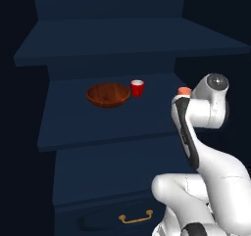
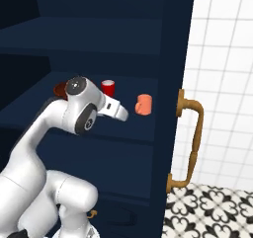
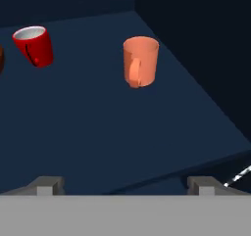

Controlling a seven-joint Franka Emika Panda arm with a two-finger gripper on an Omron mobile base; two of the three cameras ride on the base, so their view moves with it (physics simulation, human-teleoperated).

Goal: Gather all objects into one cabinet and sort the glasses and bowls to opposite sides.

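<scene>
Fingertips of the gripper (image 3: 125, 185) sit at the bottom edge of the hand view, spread wide apart with nothing between them. The salmon-orange cylindrical cup (image 3: 140, 61) with its small side handle stands upright on the dark navy-blue cabinet shelf (image 3: 108, 127), in the upper middle of that view, ahead of the fingers and slightly right of the line between them, well apart from both tips. Its long axis is vertical and its handle faces toward the camera. The glossy red cup with white inside (image 3: 33, 46) stands at the upper left of the hand view, apart from the salmon cup.

In the left base view the wide, shallow, reddish-brown wooden bowl (image 1: 108, 94) sits at mid-frame on the same shelf, with the red cup just beside its right rim, while the salmon cup peeks out beside the arm's wrist at right centre. In the right base view the salmon cup stands at centre right, near the cabinet's front edge (image 2: 173, 84) with its brass-coloured handle (image 2: 194, 138).

All three objects appear to share one shelf already, bowl to the left and cups to the right. If the salmon cup is the next target, the hand likely needs to advance forward and a touch right so the open fingers straddle the cup's body.
</scene>
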